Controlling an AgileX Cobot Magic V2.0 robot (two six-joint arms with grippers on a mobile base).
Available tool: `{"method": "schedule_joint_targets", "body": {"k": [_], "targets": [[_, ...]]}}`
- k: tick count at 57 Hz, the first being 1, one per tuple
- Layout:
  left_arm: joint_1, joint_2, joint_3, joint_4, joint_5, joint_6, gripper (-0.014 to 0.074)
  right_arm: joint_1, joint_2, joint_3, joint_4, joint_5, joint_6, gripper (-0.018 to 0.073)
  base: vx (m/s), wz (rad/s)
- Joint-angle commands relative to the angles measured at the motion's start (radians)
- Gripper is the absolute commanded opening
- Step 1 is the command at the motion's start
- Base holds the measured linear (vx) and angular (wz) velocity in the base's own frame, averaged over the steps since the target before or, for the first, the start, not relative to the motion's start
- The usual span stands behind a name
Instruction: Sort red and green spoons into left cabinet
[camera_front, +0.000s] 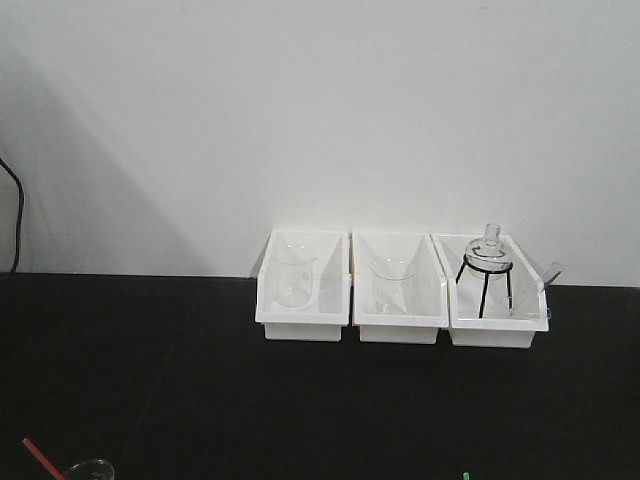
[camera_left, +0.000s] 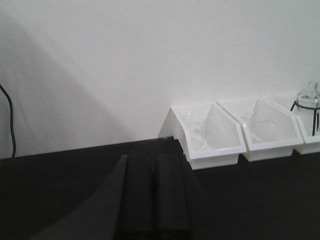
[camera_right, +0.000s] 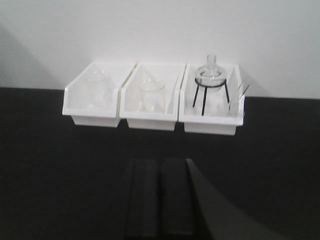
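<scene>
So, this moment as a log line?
left pincer shut | right pincer shut | red spoon, green spoon not held | cabinet unseen

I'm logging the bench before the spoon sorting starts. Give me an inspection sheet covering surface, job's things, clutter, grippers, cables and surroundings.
Surface: black table.
Job's things: red spoon, only part of its handle in view at the bottom left edge; green spoon, a sliver at the bottom edge; cabinet not seen.
Clutter: three white bins in a row against the wall, holding beakers and a flask on a black tripod; a glass rim beside the red spoon.
Grippers: left gripper and right gripper, fingers together, holding nothing.
Cables: one black cable at the far left.
Surroundings: plain white wall.
</scene>
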Motion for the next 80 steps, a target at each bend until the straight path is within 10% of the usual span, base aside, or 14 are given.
{"method": "schedule_joint_targets", "body": {"k": [1,12,35,55,80], "targets": [[0.003,0.029,-0.039,-0.009,-0.055,-0.002,0.0018,-0.005,0.034,-0.035,0.019,-0.057,-0.006,0.0010,0.00,0.00],[0.003,0.068,-0.039,-0.017,-0.030,-0.003,0.0135,-0.005,0.046,-0.035,0.019,-0.041,-0.009,0.0110,0.00,0.00],[0.003,0.104,-0.039,-0.017,-0.016,-0.012,0.0562,-0.005,0.046,-0.035,0.118,-0.044,-0.016,0.0632,0.00,0.00],[0.003,0.104,-0.039,-0.017,-0.003,-0.013,0.0575,0.065,0.293,-0.164,0.405,0.040,-0.456,0.0587,0.00,0.00],[0.003,0.104,-0.039,-0.017,0.043,-0.013,0.0575,0.111,0.726,-0.195,0.409,0.014,-0.454,0.0582,0.00,0.00]]}}
